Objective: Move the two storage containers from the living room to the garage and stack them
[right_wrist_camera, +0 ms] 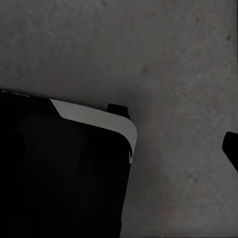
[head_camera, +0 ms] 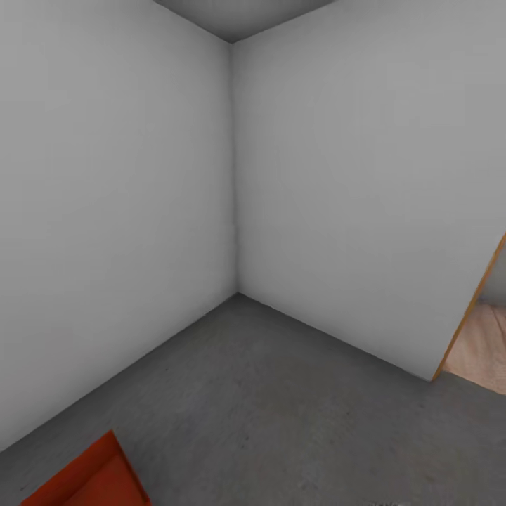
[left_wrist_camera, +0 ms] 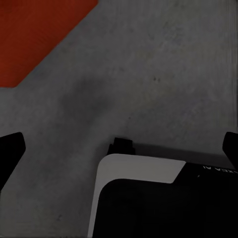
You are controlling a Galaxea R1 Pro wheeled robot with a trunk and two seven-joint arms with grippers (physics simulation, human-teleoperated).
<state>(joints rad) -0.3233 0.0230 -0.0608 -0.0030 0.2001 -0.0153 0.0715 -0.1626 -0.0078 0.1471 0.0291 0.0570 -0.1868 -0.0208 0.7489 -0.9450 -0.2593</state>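
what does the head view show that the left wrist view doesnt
Head view alone: the white walls meeting in a corner, the grey ceiling, and a doorway edge with wood planks beyond. Left wrist view alone: the robot's black-and-white base and a dark fingertip. Both: the grey concrete floor and part of an orange-red container.

Two plain white walls [head_camera: 112, 211] are meeting in a corner straight ahead of me, running up to a grey ceiling [head_camera: 239, 17]. On my right, an orange-wood door edge [head_camera: 469, 309] is slanting along the end of the right-hand wall. Past it, a patch of light wood plank flooring [head_camera: 483, 351] is showing through the opening.
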